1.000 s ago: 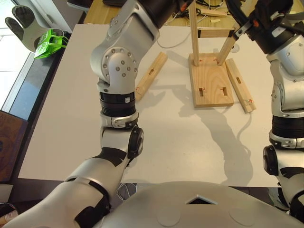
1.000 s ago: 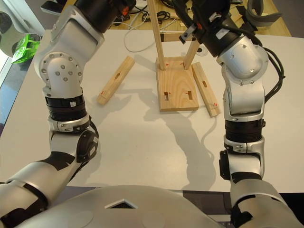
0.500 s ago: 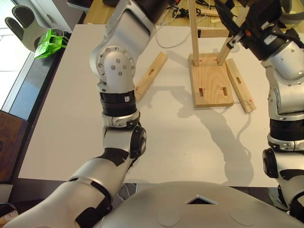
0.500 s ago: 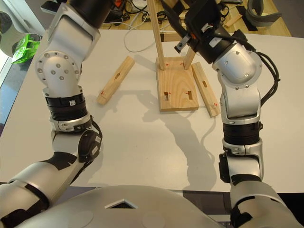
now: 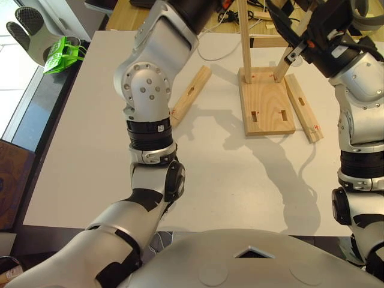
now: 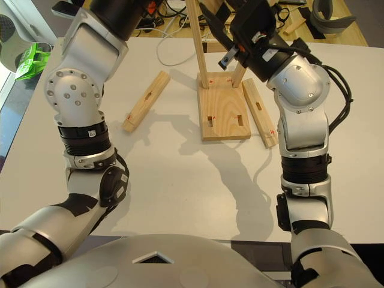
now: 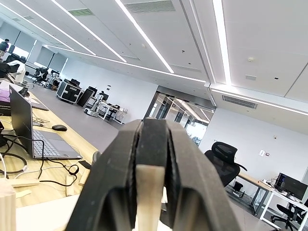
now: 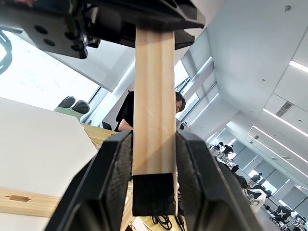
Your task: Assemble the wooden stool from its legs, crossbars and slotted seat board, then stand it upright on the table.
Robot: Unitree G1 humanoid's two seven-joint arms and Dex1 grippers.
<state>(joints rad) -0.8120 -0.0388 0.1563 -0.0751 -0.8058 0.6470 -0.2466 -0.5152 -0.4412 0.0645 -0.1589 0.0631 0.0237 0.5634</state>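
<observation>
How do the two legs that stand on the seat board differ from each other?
The left leg stands straight up from the board, while the right leg leans to the right. The left leg meets the board at its far left corner, the right leg at its far right corner. The right claw grips a separate black-ended wooden bar; the left leg is clear of that claw. Both are pale square wooden sticks.

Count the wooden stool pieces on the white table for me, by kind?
Slotted seat board: 1
Legs, standing in the board: 2
Crossbar between the legs: 1
Slotted bars lying flat: 2
Total: 6
</observation>
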